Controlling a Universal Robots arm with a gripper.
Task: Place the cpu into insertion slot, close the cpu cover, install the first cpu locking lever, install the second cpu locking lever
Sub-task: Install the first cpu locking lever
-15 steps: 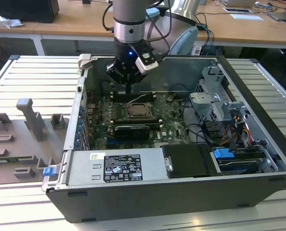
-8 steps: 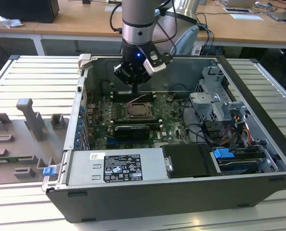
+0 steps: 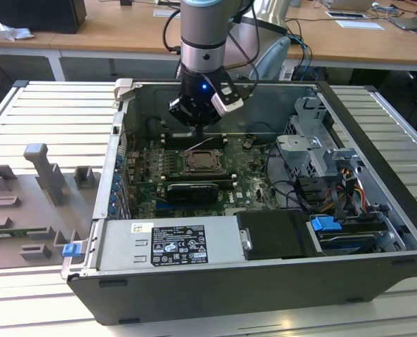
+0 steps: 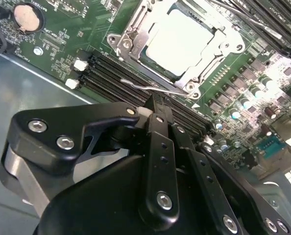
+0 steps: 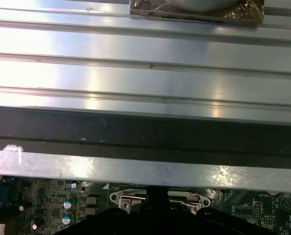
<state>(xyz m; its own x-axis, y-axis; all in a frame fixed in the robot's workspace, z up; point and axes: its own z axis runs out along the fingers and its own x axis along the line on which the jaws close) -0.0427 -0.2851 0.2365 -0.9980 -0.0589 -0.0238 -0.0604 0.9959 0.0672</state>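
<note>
- Exterior view: the pincer point(image 3: 198, 121) hangs on the arm point(image 3: 202, 42) inside the open computer case point(image 3: 377, 210), low over the far edge of the green motherboard point(image 3: 247, 172). Whether it is released or clenched I cannot tell from here.
- Just in front of the pincer and below it lies the cpu socket, with the cpu cover point(image 3: 201, 162) flat over it. A thin locking lever point(image 3: 207, 143) stands slanted between pincer and socket.
- A black card point(image 3: 192, 191) stands just beside the socket on the near side. The power supply point(image 3: 170, 244) carries a white-and-black label whose writing is too small to read. The case sits on a ribbed metal table point(image 3: 47, 126); grey fixtures point(image 3: 43, 179) lie at the exterior view's left.
- Second wrist view: the pincer's fingers point(image 4: 157, 122) are pressed together at the tips, clenched, with nothing seen between them. The tips sit just beside the wire locking lever point(image 4: 153, 88), which runs along the socket's near edge.
- Beyond it the cpu point(image 4: 181, 41) lies in the socket, its pale top showing through the window of the cpu cover point(image 4: 135, 36), which lies down over it. A round coin battery point(image 4: 28, 16) is well apart. Board print is unreadable.
- First wrist view: the cpu cover point(image 5: 157, 199) edge shows just past the pincer's dark tip point(image 5: 157, 198), under the case wall point(image 5: 145, 169) and table ribs point(image 5: 145, 63).
</note>
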